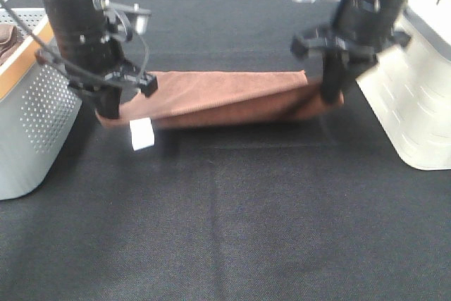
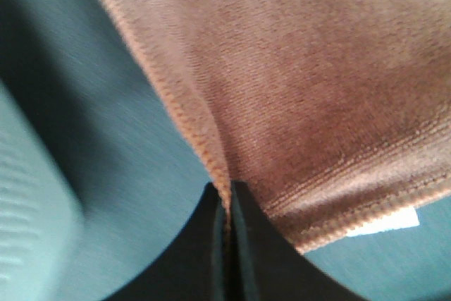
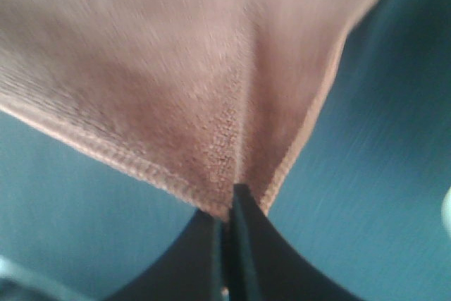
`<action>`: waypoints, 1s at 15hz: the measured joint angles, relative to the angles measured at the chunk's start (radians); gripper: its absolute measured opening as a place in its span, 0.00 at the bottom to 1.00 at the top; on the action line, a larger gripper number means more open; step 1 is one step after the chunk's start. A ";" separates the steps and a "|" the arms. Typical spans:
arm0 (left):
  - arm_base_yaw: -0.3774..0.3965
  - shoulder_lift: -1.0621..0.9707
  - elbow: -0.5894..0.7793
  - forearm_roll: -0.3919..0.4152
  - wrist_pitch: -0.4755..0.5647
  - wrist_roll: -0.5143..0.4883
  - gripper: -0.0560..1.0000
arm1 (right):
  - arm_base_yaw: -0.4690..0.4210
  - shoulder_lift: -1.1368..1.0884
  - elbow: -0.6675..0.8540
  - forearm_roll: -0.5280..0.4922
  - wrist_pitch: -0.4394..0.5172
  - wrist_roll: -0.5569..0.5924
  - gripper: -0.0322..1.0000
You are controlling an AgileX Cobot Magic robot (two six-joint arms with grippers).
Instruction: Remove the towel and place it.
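Exterior high: towel (image 1: 225, 96) over black mat (image 1: 232, 230), between two baskets.

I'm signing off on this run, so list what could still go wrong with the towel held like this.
1. Both the left gripper and the right gripper pinch only a thin bit of the towel at its hem, so a corner might slip free.
2. The towel sags between the arms, close to the black table, and could drag or fold.
3. The grey basket and the white bin stand near the arms, so a wide swing may clip them.
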 joint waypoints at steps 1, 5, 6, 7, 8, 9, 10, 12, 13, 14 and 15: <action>0.000 0.000 0.035 -0.017 0.000 0.000 0.05 | 0.000 0.000 0.036 0.013 0.000 0.000 0.03; 0.000 0.000 0.098 -0.048 0.000 0.000 0.06 | 0.000 0.000 0.162 0.039 -0.086 0.019 0.03; 0.000 0.000 0.104 -0.052 0.000 0.000 0.09 | 0.000 0.000 0.171 0.039 -0.091 0.029 0.07; 0.000 0.000 0.104 -0.052 0.000 0.000 0.09 | 0.000 0.000 0.171 0.039 -0.091 0.029 0.07; 0.000 0.000 0.106 -0.055 0.000 0.000 0.20 | 0.000 -0.001 0.174 0.038 -0.091 0.030 0.15; 0.000 0.000 0.106 -0.058 0.000 0.000 0.33 | 0.000 0.000 0.174 0.039 -0.085 0.030 0.31; 0.000 0.000 0.106 -0.061 0.001 0.000 0.55 | 0.000 0.000 0.174 0.049 -0.058 0.030 0.60; 0.000 0.000 0.106 -0.062 0.001 0.001 0.69 | 0.000 0.000 0.174 0.058 -0.021 0.030 0.82; 0.000 0.000 0.106 -0.062 0.001 0.002 0.71 | 0.000 0.000 0.174 0.059 -0.005 0.030 0.86; 0.000 -0.008 0.106 -0.062 0.001 0.002 0.72 | 0.000 -0.002 0.174 0.066 0.024 0.030 0.87; 0.000 -0.027 0.106 -0.062 0.001 0.002 0.73 | 0.000 -0.013 0.174 0.074 0.032 0.030 0.88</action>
